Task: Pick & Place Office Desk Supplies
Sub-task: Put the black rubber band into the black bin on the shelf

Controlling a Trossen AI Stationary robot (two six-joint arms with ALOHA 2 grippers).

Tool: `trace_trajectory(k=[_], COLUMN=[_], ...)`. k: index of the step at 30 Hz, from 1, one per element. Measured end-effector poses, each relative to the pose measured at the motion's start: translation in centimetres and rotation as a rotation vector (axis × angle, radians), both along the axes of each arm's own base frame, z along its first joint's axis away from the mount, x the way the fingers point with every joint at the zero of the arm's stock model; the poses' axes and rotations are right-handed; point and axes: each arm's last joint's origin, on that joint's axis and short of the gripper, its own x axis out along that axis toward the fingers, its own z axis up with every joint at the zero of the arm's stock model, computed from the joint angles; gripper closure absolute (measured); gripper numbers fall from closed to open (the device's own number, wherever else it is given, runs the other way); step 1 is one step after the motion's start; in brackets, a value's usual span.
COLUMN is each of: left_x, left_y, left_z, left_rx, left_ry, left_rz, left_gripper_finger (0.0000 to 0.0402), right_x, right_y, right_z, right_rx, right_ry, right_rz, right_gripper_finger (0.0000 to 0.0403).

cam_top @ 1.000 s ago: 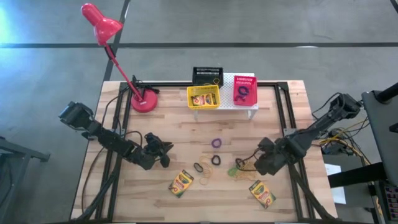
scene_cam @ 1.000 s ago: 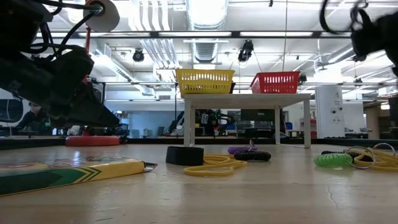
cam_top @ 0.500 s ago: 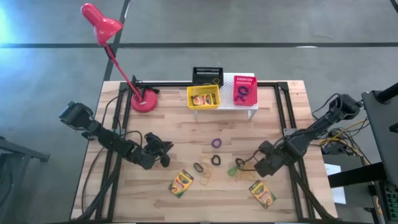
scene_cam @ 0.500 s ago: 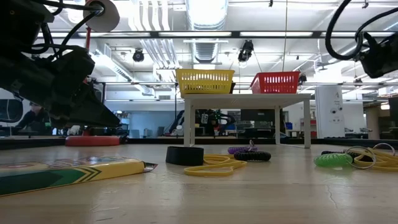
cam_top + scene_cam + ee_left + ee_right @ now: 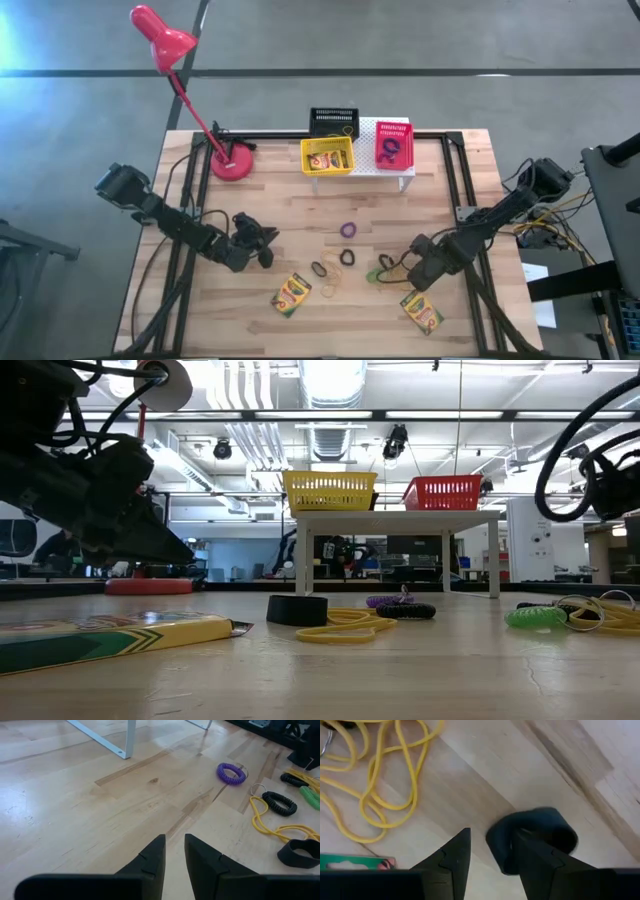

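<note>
In the right wrist view my right gripper (image 5: 490, 837) points straight down, open, over a black ring (image 5: 560, 827) that lies flat on the wood beside yellow rubber bands (image 5: 385, 785). In the high view it (image 5: 415, 268) hangs near a green coil (image 5: 375, 274) and a crayon box (image 5: 422, 311). My left gripper (image 5: 265, 248) waits left of centre, fingers (image 5: 175, 840) a little apart with nothing between them. A second crayon box (image 5: 291, 293), a purple ring (image 5: 348, 229) and a black ring (image 5: 318, 268) lie mid-table. The third crayon box sits in the yellow basket (image 5: 327, 155). My right gripper comes at the black ring from above. One finger (image 5: 540, 855) stands over the ring's hollow and the other (image 5: 452, 855) outside its wall (image 5: 495, 842). Whether either finger touches the ring, I cannot tell.
The yellow basket and the pink-red basket (image 5: 393, 145) stand on a white riser (image 5: 400, 172) at the far edge, with the black basket (image 5: 333, 122) behind them. A red desk lamp (image 5: 232, 162) stands at far left. Bare wood lies between the riser and the rings.
My right gripper has come down toward the table and a little toward its near edge, tipping until it points straight down over the black ring. The supplies lie where they were.
</note>
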Motion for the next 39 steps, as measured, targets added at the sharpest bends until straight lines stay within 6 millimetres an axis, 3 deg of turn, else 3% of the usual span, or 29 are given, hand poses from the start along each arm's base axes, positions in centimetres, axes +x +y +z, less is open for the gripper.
trace_trajectory(k=[9, 13, 16, 21, 25, 29, 32, 35, 39], left_x=[0.0, 0.0, 0.1, 0.1, 0.2, 0.2, 0.2, 0.2, 0.2], left_y=[0.1, 0.1, 0.1, 0.3, 0.3, 0.4, 0.4, 0.4, 0.4], left_z=[0.0, 0.0, 0.0, 0.0, 0.0, 0.0, 0.0, 0.0, 0.0], left_rx=[-0.001, 0.000, 0.000, -0.001, -0.001, 0.002, 0.014, 0.015, 0.017], left_ry=[-0.003, -0.002, -0.002, -0.003, -0.003, -0.001, 0.006, 0.007, 0.008], left_rz=[0.004, 0.004, 0.006, 0.013, 0.019, 0.021, 0.014, 0.013, 0.012], left_gripper_finger=[0.0324, 0.0324, 0.0324, 0.0324, 0.0324, 0.0324, 0.0324, 0.0324, 0.0324], right_x=[0.2, 1.1, 2.4, 5.6, 8.6, 10.7, 11.7, 12.8, 14.1], right_y=[-0.1, 0.0, 0.4, 0.6, -0.4, -3.1, -6.3, -10.7, -17.7], right_z=[0.0, 0.9, 1.9, 4.8, 8.0, 11.2, 13.3, 15.2, 17.4], right_rx=[-0.039, -0.096, -0.144, -0.338, -0.458, -0.590, -0.689, -0.754, -0.673], right_ry=[-0.037, -0.239, -0.455, -0.867, -1.191, -1.531, -1.679, -1.653, -1.486], right_rz=[0.071, 0.117, 0.199, 0.350, 0.499, 0.642, 0.650, 0.523, 0.392], right_gripper_finger=[0.0352, 0.0388, 0.0392, 0.0393, 0.0393, 0.0394, 0.0394, 0.0394, 0.0394])
